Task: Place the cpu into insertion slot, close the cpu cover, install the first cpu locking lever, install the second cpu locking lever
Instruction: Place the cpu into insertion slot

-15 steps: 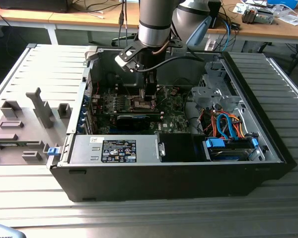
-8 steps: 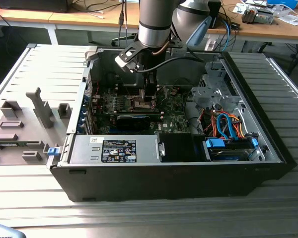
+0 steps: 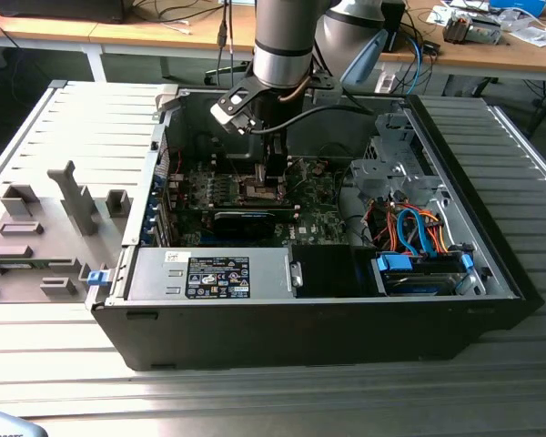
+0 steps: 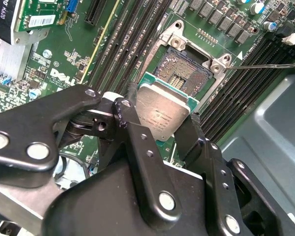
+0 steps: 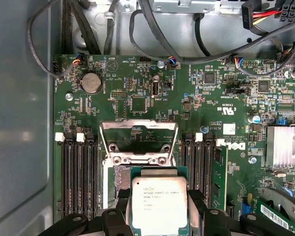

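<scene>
Your cpu (image 4: 163, 112) is clamped by its edges in the gripper (image 3: 275, 173), hanging just above the insertion slot (image 4: 187, 66) and not yet seated. In the second wrist view it covers only part of the slot's dark centre, so I judge it is not lined up.

The main risk is the contact field. If the chip goes down offset or turned, its corner would land on the silvery rim or scrape the contacts, and bent contacts would spoil the socket. I cannot tell whether its corner marks match the slot's, so check that first. Letting go from a height would let it drop crooked.

The cpu cover (image 5: 137, 125) stands open just beyond the slot, on its far side in the first wrist view. Overshoot that way and the fingers could knock it down onto the chip. A thin metal rod (image 4: 265, 66) lies beside the slot and could snag.

Memory slots (image 5: 73, 177) flank the socket on both sides of the motherboard (image 5: 137, 83), leaving the 2 fingers little room to spread.
</scene>
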You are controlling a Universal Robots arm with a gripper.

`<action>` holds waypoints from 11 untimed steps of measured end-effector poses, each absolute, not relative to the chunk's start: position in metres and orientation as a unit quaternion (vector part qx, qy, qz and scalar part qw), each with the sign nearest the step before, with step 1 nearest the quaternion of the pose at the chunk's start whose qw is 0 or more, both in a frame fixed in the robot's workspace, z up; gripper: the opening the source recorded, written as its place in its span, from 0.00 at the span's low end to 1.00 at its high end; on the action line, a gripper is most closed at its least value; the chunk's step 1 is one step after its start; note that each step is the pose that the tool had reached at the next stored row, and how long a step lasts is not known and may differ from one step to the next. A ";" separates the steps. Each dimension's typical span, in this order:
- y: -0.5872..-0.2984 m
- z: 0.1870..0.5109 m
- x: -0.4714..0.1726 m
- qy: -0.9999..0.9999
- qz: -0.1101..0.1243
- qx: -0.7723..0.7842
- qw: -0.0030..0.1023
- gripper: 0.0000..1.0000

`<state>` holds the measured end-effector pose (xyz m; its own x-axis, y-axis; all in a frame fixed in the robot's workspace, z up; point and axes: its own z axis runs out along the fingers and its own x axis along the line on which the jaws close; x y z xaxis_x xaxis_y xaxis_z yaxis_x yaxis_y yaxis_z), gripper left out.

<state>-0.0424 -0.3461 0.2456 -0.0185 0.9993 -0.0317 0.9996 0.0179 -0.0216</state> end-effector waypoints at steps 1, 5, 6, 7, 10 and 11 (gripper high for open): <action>-0.346 0.246 -0.042 0.713 -0.019 0.701 0.004 0.55; -0.346 0.245 -0.042 0.713 -0.019 0.701 0.004 0.55; -0.346 0.245 -0.042 0.713 -0.019 0.701 0.004 0.55; -0.346 0.244 -0.042 0.713 -0.019 0.701 0.004 0.55; -0.346 0.244 -0.043 0.713 -0.019 0.701 0.004 0.55; -0.346 0.244 -0.043 0.713 -0.019 0.701 0.004 0.55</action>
